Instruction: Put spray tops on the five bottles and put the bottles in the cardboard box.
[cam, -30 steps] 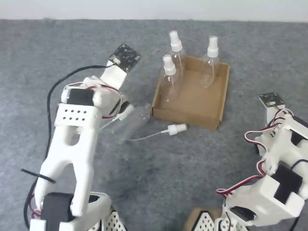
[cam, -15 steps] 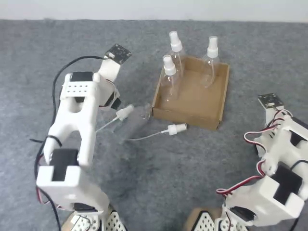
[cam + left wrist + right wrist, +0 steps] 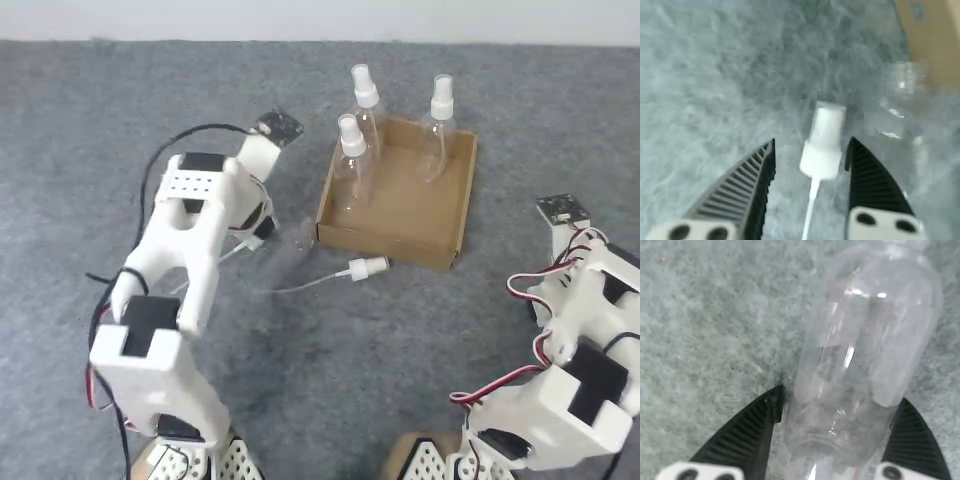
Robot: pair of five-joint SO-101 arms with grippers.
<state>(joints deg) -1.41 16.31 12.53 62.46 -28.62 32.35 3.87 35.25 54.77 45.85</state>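
Note:
A white spray top [image 3: 822, 140] with its thin tube lies on the grey carpet between the fingers of my left gripper [image 3: 811, 145], which is open with a gap on each side. In the high view that gripper [image 3: 255, 232] is just left of a clear uncapped bottle [image 3: 285, 252] lying on its side by the cardboard box [image 3: 385, 245]. Three capped bottles [image 3: 352, 160] stand in the box. A second spray top [image 3: 366, 267] lies in front of the box. My right gripper [image 3: 839, 396] is shut on another clear bottle [image 3: 865, 340], base toward the camera.
The right arm [image 3: 590, 300] is folded back at the table's right side, well clear of the box. Open grey carpet stretches between the two arms and in front of the box. The box's near half holds one bottle, at its left.
My left arm has brought its open gripper down around the spray top. The spray top, bottles and right arm have not moved.

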